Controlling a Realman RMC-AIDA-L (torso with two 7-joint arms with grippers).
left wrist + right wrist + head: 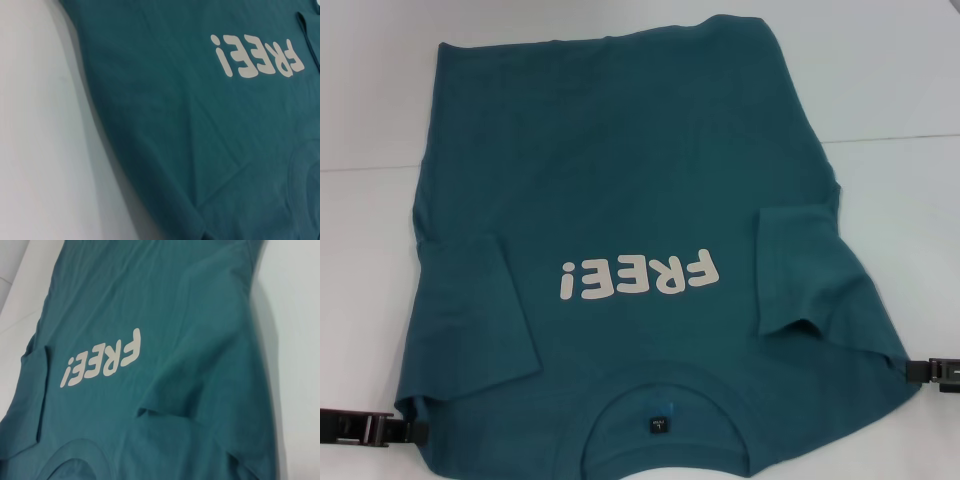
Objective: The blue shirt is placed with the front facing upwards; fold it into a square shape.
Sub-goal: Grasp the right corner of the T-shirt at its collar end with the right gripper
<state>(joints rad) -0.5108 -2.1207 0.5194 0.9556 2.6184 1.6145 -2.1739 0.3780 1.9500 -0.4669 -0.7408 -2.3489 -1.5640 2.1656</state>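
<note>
Nearest the head camera, the ribbed round collar (665, 378) and its small dark neck label (661, 425) lie at the near edge of the white table (900, 120). At the shoulder corners on either side sit the two claws: the left gripper (408, 430) at the left shoulder and the right gripper (910, 371) at the right shoulder. The left claw is closed on cloth. Whether the right claw is closed on cloth cannot be told; fabric covers its fingertips. Their symmetric placement suggests paired work at the shoulders for the next fold. Outward from the claws, the blue shirt (620, 180) lies front up, hem toward the far side. Both short sleeves are folded inward over the body, which narrows the outline toward a rectangle. The pale "FREE!" print (638, 276) reads inverted from the head view. The fabric is matte teal-blue cotton, soft, with shallow wrinkles and rounded fold ridges.
</note>
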